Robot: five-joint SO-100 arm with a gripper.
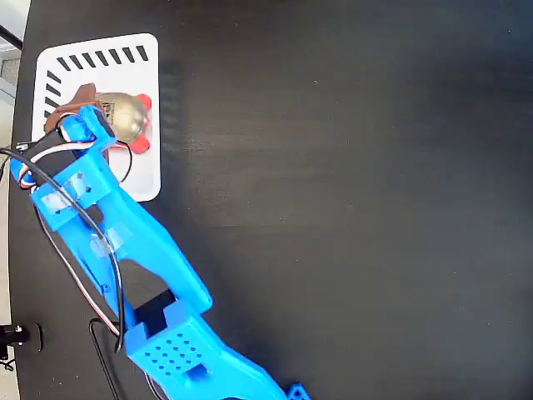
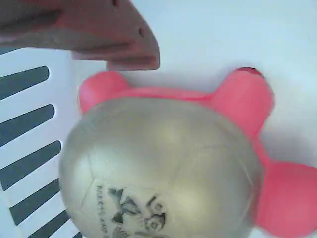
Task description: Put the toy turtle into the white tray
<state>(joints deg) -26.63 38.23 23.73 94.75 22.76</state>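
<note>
**Turtle over the tray, release pending**

The toy turtle (image 1: 129, 117) sits within the white tray (image 1: 143, 185) on the dark desk (image 1: 350, 208). Whether the jaws of the gripper (image 1: 93, 115) grip it, I cannot tell. Next: confirm release, then lift clear.

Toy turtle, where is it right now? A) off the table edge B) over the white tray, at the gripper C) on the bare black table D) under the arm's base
B: in the fixed view the toy turtle sits within the outline of the white tray, at the gripper; the wrist view shows white tray surface around it.
</note>
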